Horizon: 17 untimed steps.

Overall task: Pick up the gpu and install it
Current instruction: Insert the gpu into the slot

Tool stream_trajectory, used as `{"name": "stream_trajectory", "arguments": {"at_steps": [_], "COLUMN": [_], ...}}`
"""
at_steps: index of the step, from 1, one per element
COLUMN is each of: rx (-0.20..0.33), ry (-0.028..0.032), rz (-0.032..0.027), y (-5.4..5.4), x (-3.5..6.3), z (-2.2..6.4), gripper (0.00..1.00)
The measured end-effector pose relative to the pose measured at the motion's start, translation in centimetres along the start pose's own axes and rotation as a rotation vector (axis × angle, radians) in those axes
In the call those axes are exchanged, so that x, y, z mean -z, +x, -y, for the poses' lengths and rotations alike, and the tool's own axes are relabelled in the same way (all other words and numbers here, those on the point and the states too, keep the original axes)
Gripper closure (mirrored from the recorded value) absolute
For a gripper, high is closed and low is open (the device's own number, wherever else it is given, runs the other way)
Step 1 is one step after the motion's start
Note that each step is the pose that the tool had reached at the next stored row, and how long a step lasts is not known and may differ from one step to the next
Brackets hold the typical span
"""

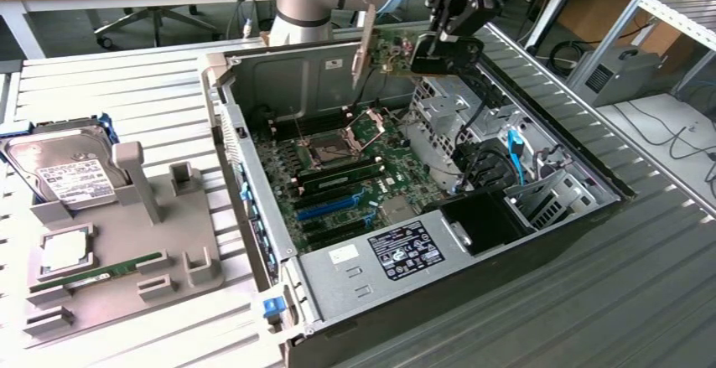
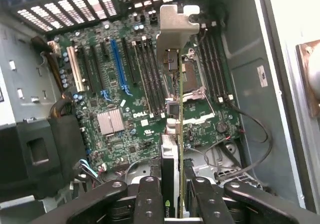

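Item: thin flat black gpu card with pale metal bracket (image 2: 171, 164), pinched edgewise in the black claw (image 2: 175, 190), held above the green motherboard (image 2: 120, 114) inside the open grey computer case (image 1: 370, 263). Hazard: any tilt or offset on descent may jam the card edge or strike board components.

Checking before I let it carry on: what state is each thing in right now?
hand: shut on the gpu
gpu: held edge-on above the motherboard, in no slot
computer case: side open, motherboard exposed
blue slot: empty
hard drive: resting in the grey fixture
RAM stick: lying in the same fixture
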State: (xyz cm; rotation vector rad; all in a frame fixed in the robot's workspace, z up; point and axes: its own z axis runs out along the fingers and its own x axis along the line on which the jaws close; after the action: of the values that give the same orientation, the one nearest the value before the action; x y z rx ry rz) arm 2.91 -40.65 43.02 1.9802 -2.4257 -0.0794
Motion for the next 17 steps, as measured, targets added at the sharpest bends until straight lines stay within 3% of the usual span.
{"name": "stream_trajectory", "arguments": {"at_steps": [6, 11, 14, 17], "rx": [0.109, 0.257, 0.299, 0.305], "ry": [-0.0027, -0.0064, -0.0074, -0.0072], "rz": [-0.0048, -0.0116, -0.0134, -0.0135], "y": [0.0, 0.0, 0.0, 0.0], "x": [0.0, 0.0, 0.0, 0.0], "z": [0.0, 0.0, 0.0, 0.0], "gripper": [0.73, 0.73, 0.73, 0.73]}}
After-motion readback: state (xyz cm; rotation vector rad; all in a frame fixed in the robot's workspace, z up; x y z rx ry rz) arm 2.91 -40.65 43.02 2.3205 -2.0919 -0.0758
